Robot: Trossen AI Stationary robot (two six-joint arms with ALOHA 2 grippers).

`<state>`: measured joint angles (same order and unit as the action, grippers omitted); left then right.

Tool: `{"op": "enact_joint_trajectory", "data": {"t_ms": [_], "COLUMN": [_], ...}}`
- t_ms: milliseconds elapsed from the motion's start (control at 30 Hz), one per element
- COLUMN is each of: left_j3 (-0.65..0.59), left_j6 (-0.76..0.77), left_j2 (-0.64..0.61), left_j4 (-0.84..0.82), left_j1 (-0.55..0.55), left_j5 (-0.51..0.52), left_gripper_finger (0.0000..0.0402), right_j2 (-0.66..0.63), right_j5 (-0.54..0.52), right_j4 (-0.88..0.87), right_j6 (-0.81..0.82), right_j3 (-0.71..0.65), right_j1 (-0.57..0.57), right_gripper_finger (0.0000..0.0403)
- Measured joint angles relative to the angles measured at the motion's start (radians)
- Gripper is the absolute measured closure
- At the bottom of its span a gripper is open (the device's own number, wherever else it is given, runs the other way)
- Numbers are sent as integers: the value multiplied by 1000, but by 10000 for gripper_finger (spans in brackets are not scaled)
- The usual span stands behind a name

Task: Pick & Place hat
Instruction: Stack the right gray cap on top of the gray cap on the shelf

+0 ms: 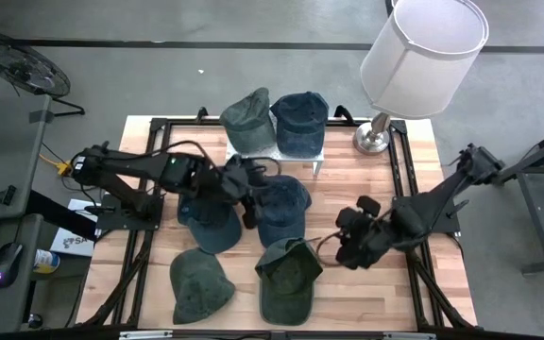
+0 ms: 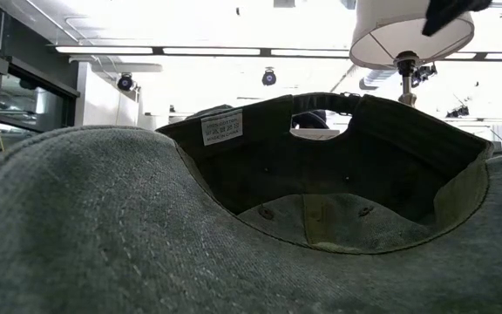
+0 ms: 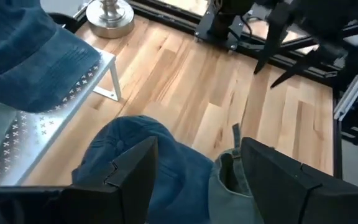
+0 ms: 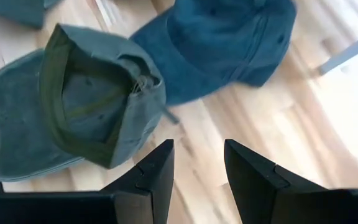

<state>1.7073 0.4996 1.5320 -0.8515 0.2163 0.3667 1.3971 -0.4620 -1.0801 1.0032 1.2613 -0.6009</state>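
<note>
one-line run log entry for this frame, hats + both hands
left hand: open, over blue hat | right hand: open, empty, beside upturned green hat | rack: two hats on it | lamp: table's far right corner

Hats [image 1: 282,210] matt washed cloth; table [image 1: 348,189] smooth pale wood; rack [image 3: 55,99] perforated metal.
</note>
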Motion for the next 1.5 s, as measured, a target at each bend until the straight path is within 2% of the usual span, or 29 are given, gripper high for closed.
{"op": "enact_joint_trajectory", "data": {"t_ms": [233, 433, 600, 800, 1033, 1233, 1500], "left_j3": [1, -1, -2, -2, -2, -2, -2], "left_j6": [69, 139, 170, 213, 252, 295, 321], "left_j2": [34, 100, 140, 147, 151, 153, 153], "left_j4": [-18, -77, -91, -125, -126, -133, -139], "left_j1": [83, 170, 244, 328, 405, 440, 440], "left_j5": [20, 15, 17, 98, 170, 223, 228], "left_gripper_finger": [174, 174, 174, 174, 174, 174, 174], "right_j2": [102, 195, 271, 355, 437, 473, 501], "right_j5": [9, 10, 74, 106, 144, 160, 137], "right_j4": [18, 170, 297, 460, 518, 537, 598], "right_j6": [279, 516, 681, 753, 805, 815, 799], "right_j3": [0, 0, 0, 0, 0, 0, 0], "right_j1": [-86, -147, -174, -190, -184, -178, -158], "right_gripper_finger": [269, 269, 269, 269, 269, 269, 269]}}
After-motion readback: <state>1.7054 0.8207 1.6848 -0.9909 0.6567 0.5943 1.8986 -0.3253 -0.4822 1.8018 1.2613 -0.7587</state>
